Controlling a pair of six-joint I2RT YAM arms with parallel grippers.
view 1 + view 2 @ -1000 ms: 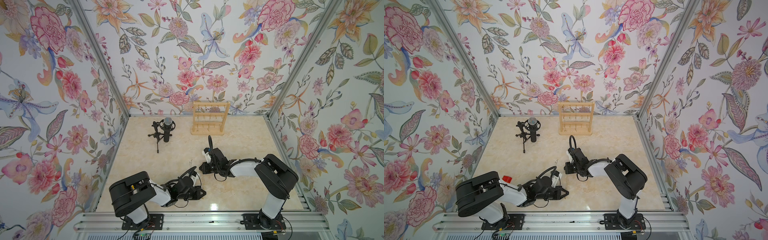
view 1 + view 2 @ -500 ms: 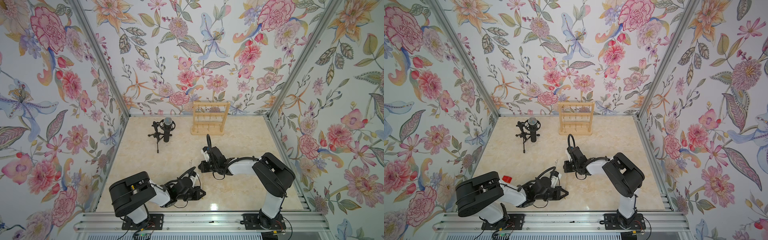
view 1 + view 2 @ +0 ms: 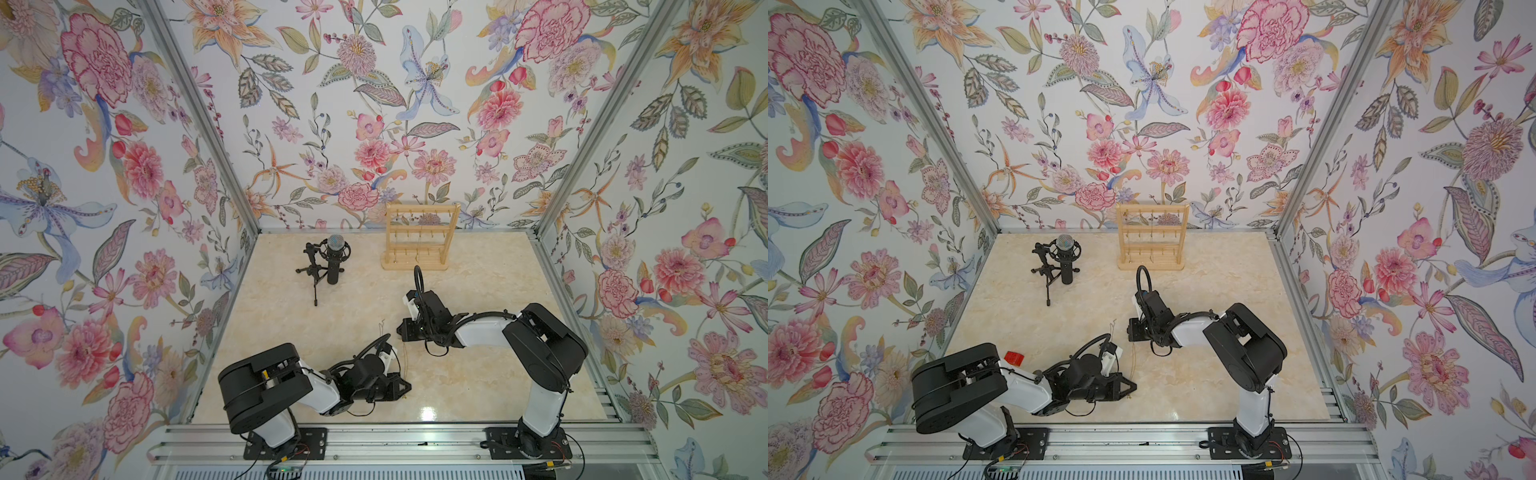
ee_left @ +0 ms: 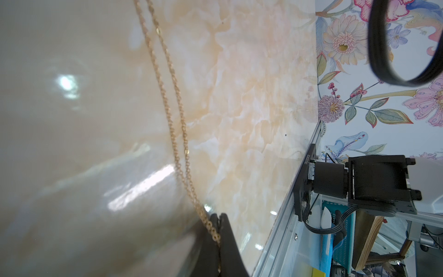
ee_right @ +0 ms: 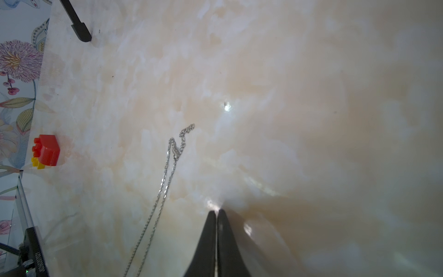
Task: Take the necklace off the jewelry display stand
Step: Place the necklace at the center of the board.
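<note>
The gold chain necklace (image 4: 177, 134) lies stretched on the marble table (image 3: 478, 374), off the jewelry display stand (image 3: 415, 265), which stands at the back by the wall. My left gripper (image 4: 217, 217) is shut on one end of the chain, low over the table near the front. In a top view the necklace (image 3: 1133, 361) runs as a thin line away from the left gripper (image 3: 1133, 387). Its other end (image 5: 187, 130) is held in my right gripper (image 5: 217, 212), which is shut. In a top view the right gripper (image 3: 400, 330) sits mid-table.
A black microphone on a tripod (image 3: 334, 257) stands left of the stand. A red and yellow toy brick (image 3: 1013, 358) lies by the left arm's base. Flowered walls close in three sides, and a metal rail (image 3: 374, 440) runs along the front.
The right arm has shifted slightly toward the back of the table. The left arm has stayed where it was.
</note>
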